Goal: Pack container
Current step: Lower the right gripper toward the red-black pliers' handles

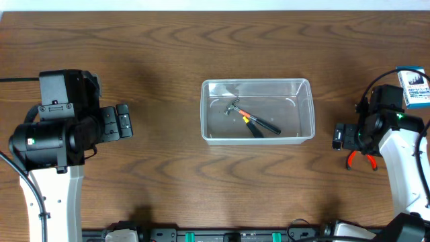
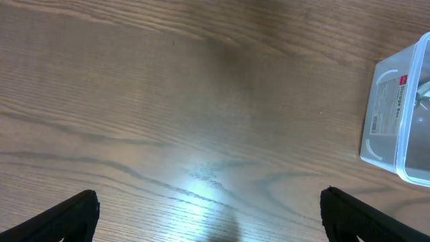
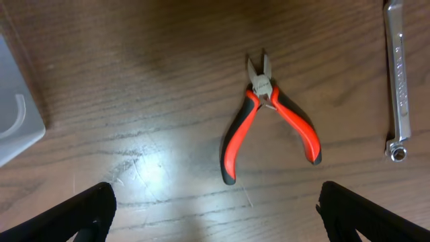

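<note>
The clear plastic container sits mid-table. A small hammer and a dark-handled tool lie inside it. One of its corners shows at the right of the left wrist view, and another at the left edge of the right wrist view. Red-and-black pliers lie flat on the wood just ahead of my right gripper, which is open and empty above the table. In the overhead view the pliers peek out beside the right arm. My left gripper is open over bare wood, well left of the container.
A silver wrench lies to the right of the pliers. A small blue-and-white box stands at the far right edge of the table. Both arm bases stand at the near corners.
</note>
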`<state>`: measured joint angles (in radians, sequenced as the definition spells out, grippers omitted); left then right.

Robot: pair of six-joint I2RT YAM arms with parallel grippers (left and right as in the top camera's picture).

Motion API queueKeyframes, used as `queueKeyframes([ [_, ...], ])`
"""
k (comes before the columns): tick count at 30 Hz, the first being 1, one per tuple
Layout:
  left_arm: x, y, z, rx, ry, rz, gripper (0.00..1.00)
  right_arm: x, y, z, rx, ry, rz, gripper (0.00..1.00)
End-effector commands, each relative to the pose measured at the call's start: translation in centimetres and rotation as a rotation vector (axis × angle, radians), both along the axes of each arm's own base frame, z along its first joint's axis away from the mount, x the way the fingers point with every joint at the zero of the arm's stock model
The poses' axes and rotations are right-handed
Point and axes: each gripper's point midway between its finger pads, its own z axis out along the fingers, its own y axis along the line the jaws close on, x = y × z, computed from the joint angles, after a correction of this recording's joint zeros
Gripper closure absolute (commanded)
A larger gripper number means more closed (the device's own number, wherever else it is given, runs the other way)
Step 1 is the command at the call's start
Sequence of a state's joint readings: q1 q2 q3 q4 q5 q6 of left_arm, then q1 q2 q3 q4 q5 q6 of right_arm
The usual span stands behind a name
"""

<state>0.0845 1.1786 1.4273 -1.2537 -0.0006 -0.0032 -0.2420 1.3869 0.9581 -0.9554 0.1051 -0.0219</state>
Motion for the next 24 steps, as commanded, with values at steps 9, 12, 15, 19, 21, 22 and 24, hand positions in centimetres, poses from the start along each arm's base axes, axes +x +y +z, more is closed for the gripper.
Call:
queueKeyframes([
  [9,0.0,0.3,0.0,0.002,0.004,0.017,0.02,-1.4,-0.9,-0.5,0.004,0.047,-0.003,0.01],
  [12,0.0,0.3,0.0,0.002,0.004,0.017,0.02,-1.9,-1.0,-0.5,0.016,0.062,-0.012,0.01],
  [15,0.0,0.3,0.0,0.002,0.004,0.017,0.02,-2.0,-0.9,-0.6,0.017,0.067,-0.012,0.01],
  [19,0.0,0.3,0.0,0.002,0.004,0.017,0.02,-2.1,-0.6,-0.6,0.035,0.071,-0.010,0.01],
  [21,0.0,0.3,0.0,0.002,0.004,0.017,0.02,-2.2,-0.4,-0.6,0.046,0.072,-0.009,0.01],
  [22,0.0,0.3,0.0,0.002,0.004,0.017,0.02,-2.3,-0.3,-0.7,0.050,0.077,-0.009,0.01],
  [24,0.0,0.3,0.0,0.002,0.004,0.017,0.02,-2.6,-0.3,-0.7,0.052,0.087,-0.008,0.01],
])
